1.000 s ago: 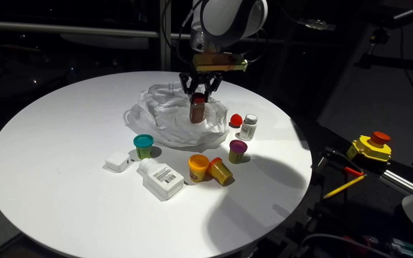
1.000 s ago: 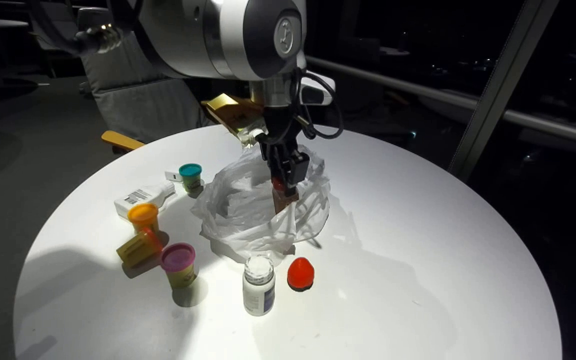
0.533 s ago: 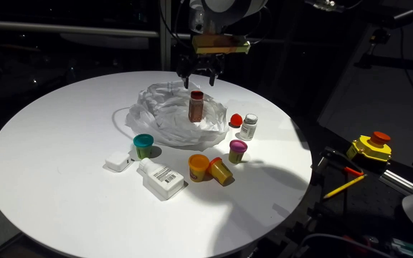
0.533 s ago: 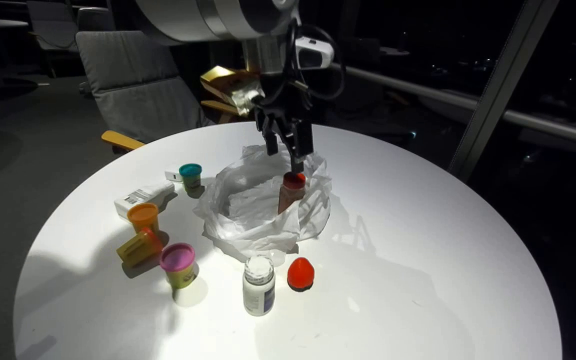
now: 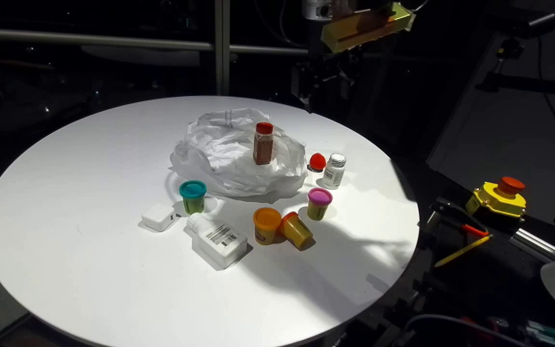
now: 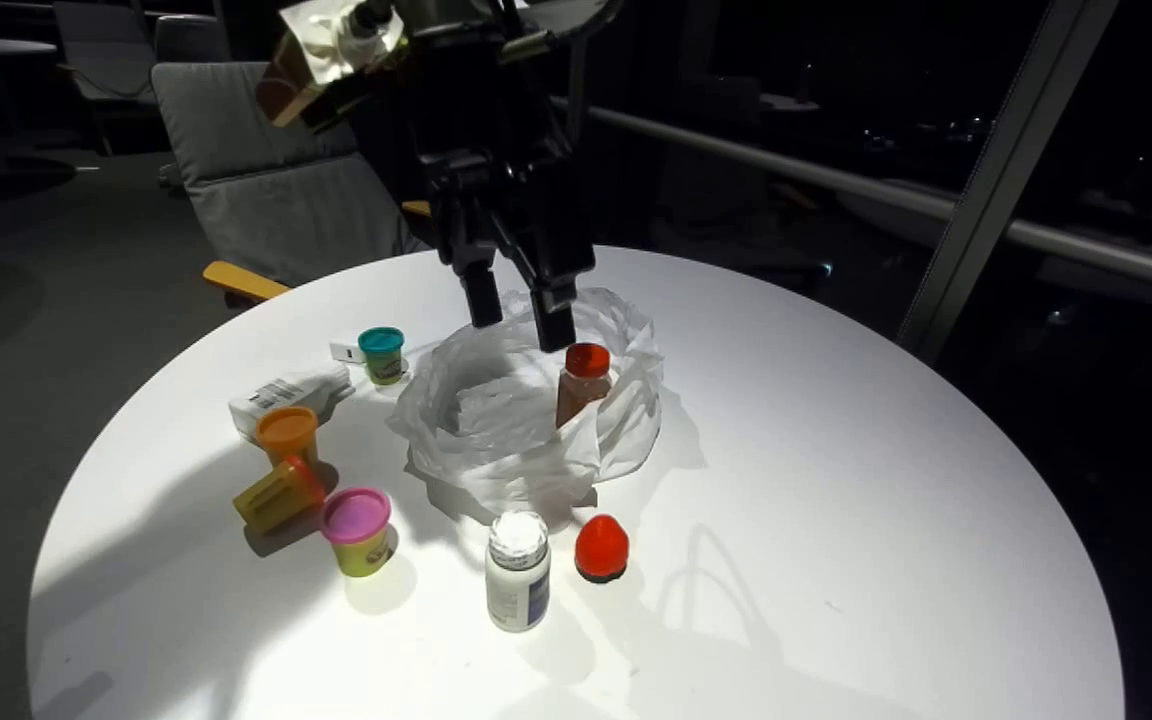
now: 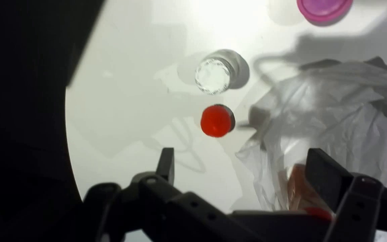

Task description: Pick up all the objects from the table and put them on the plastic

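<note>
The red-capped bottle (image 5: pixel 263 148) is no longer gripped: it is left upright within the wrinkled plastic (image 5: pixel 224 179), and the gripper (image 6: pixel 518 312) is now raised clear and shifted toward the side of the red-orange ball (image 6: pixel 601 545) and the white jar (image 6: pixel 517 592), jaws spread wide, nothing held. One object can thus be judged delivered; the ball, jar, four lidded tubs (image 5: pixel 266 228), white bottle (image 5: pixel 220 242) and white block (image 5: pixel 157 217) are still to be fetched from the tabletop (image 5: pixel 89 193).

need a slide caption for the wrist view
Open, empty tool above the white table, red rounded piece near frame centre, white bottle beyond it, crumpled plastic at right.
</note>
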